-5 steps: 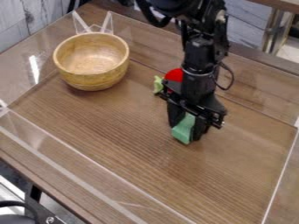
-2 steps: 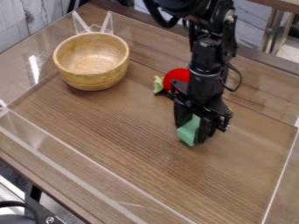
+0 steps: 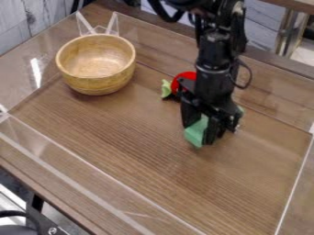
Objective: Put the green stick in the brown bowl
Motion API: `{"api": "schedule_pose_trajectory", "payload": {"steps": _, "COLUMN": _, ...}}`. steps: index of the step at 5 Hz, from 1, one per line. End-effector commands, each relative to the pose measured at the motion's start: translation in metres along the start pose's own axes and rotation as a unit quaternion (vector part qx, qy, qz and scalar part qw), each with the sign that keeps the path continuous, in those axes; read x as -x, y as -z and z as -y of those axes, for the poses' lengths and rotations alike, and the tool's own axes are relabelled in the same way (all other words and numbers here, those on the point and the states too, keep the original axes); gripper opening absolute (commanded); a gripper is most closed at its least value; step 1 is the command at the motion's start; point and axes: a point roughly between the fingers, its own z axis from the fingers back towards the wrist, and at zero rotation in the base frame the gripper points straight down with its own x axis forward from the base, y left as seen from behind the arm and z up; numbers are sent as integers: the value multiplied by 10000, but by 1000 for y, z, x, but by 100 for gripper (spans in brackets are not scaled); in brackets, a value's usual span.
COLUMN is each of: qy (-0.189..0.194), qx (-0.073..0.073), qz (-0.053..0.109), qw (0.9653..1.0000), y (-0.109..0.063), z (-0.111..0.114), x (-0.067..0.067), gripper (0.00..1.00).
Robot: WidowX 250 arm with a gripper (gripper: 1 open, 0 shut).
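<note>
The green stick is a small light-green block pinched between the black fingers of my gripper, which points straight down at the right of the table. The stick's lower end hangs just off the wood. The brown bowl stands at the upper left with nothing inside it, well apart from the gripper. The black arm rises behind the gripper toward the top edge.
A red ball with a green leaf lies just behind the gripper, partly hidden by it. Clear plastic walls run along the table's front and left sides. A clear plastic stand sits behind the bowl.
The gripper has lifted slightly with the green stick held in it, so the stick now sits a little higher over the table. The bowl and ball have stayed put.
</note>
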Motion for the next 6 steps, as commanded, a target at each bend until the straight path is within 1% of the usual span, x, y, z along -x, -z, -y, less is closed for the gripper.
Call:
{"api": "schedule_pose_trajectory", "payload": {"steps": 1, "qy": 4, "qx": -133, "qz": 552, "qw": 9984, "y": -34, "z": -4, "x": 2, "gripper": 0}}
{"api": "schedule_pose_trajectory", "payload": {"steps": 2, "qy": -85, "qx": -245, "qz": 731, "qw": 9970, "y": -49, "z": -15, "x": 14, "gripper": 0}}
{"api": "schedule_pose_trajectory", "payload": {"steps": 3, "qy": -380, "qx": -389, "qz": 874, "qw": 9947, "y": -72, "z": -40, "x": 13, "gripper": 0}}
{"api": "schedule_pose_trajectory", "payload": {"steps": 4, "qy": -781, "qx": -544, "qz": 1019, "qw": 9902, "y": -92, "z": -72, "x": 12, "gripper": 0}}
{"api": "schedule_pose_trajectory", "payload": {"steps": 5, "qy": -1089, "qx": -589, "qz": 1135, "qw": 9858, "y": -111, "z": -90, "x": 16, "gripper": 0}}
{"api": "schedule_pose_trajectory", "payload": {"steps": 6, "qy": -1489, "qx": -651, "qz": 1225, "qw": 9791, "y": -125, "z": -107, "x": 22, "gripper": 0}}
